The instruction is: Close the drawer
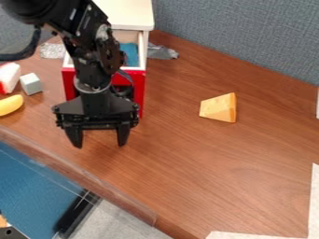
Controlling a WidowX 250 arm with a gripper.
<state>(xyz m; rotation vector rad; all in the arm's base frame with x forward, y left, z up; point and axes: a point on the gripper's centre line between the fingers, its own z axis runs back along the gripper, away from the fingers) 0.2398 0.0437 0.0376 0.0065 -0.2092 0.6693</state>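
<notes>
Where the drawer [138, 80] stands open, something blue [130, 50] lies inside.

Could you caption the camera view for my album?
Robot arm, jaws parted, before an open red-fronted drawer; yellow wedge nearby.

drawer front [139, 88]: red
drawer rim [142, 58]: wht
item in drawer [129, 52]: blue
cabinet top [129, 14]: off-wht/cream, plain
gripper [98, 141]: blk
arm [93, 56]: blk
wedge [218, 108]: yel-orng, lighter patches
curved item [10, 105]: yel
block [31, 84]: pale gry
chunk at L edge [9, 77]: wht w/ red
crinkled sheet [52, 50]: silvery, mottled
cloth-like item [163, 52]: gry
table [187, 163]: reddish-brn, wood grain
partition [249, 42]: blue-gry, flecked
</notes>
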